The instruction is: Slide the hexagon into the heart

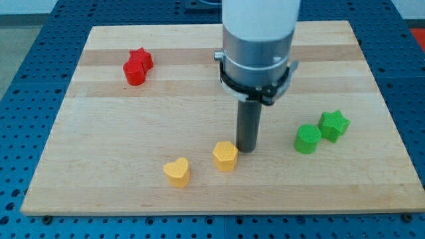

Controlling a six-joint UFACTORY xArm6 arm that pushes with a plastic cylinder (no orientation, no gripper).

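A yellow hexagon block (225, 156) lies near the view's bottom centre of the wooden board (119, 133). A yellow heart block (176, 172) lies a short way to its lower left, apart from it. My tip (248, 150) rests on the board just to the right of the hexagon, very close to its right side; I cannot tell if it touches.
A red star (141, 58) and a red block (134, 72) touch each other at the view's upper left. A green star (333, 125) and a green block (307, 139) touch at the view's right. A blue perforated table (26, 66) surrounds the board.
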